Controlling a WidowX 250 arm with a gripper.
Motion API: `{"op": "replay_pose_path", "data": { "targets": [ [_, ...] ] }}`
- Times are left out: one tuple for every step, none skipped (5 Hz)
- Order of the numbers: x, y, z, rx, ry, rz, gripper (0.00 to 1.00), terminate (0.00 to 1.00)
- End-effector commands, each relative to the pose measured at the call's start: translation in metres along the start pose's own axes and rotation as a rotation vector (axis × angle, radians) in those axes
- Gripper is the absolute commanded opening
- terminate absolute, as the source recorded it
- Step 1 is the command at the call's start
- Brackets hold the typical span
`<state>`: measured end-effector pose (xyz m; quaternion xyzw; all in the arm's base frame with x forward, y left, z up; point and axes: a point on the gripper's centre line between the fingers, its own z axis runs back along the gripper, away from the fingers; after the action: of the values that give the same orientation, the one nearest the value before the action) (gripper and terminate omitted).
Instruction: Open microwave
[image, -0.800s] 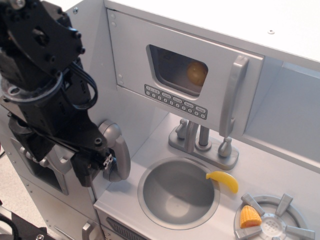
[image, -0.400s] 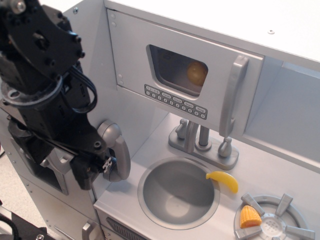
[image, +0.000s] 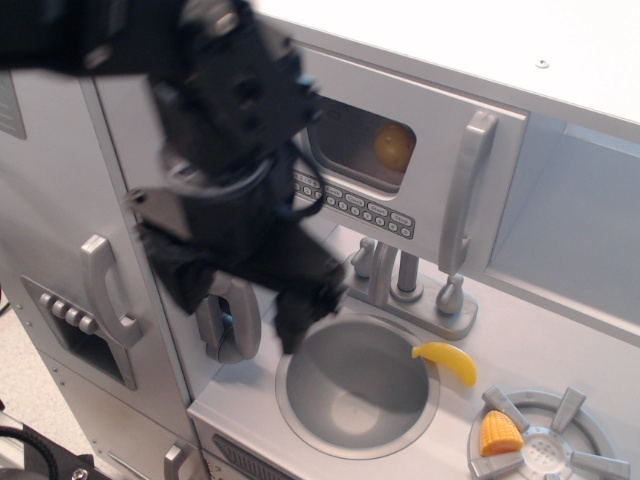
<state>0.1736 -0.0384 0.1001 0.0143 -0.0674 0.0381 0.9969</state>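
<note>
My blurred black gripper (image: 305, 320) hangs over the sink (image: 357, 385), finger spread impossible to tell, while to its upper right the microwave (image: 400, 150) stays shut, its vertical silver handle (image: 466, 190) standing free so I can hook it.

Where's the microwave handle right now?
The silver handle runs vertically along the microwave door's right edge, above the faucet.

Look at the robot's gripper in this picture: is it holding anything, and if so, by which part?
Nothing is held, as far as shows. The gripper is motion-blurred above the sink rim, apart from the microwave and its handle. Whether it is open or shut cannot be told.
</note>
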Motion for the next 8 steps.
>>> {"op": "replay_pose_path", "data": {
  "targets": [
    [0.069, -0.051, 0.007, -0.058, -0.127, 0.032, 1.00, 0.00],
    [0.099, -0.063, 0.003, -0.047, -0.165, 0.055, 1.00, 0.00],
    [0.113, -0.067, 0.000, -0.065, -0.187, 0.049, 1.00, 0.00],
    [0.121, -0.071, -0.004, -0.057, -0.196, 0.057, 1.00, 0.00],
    [0.131, -0.073, -0.006, -0.052, -0.211, 0.060, 1.00, 0.00],
    [0.136, -0.073, -0.008, -0.049, -0.216, 0.041, 1.00, 0.00],
    [0.128, -0.072, -0.011, -0.077, -0.206, -0.001, 0.00, 0.00],
    [0.125, -0.070, -0.009, -0.081, -0.252, 0.033, 0.00, 0.00]
  ]
}}
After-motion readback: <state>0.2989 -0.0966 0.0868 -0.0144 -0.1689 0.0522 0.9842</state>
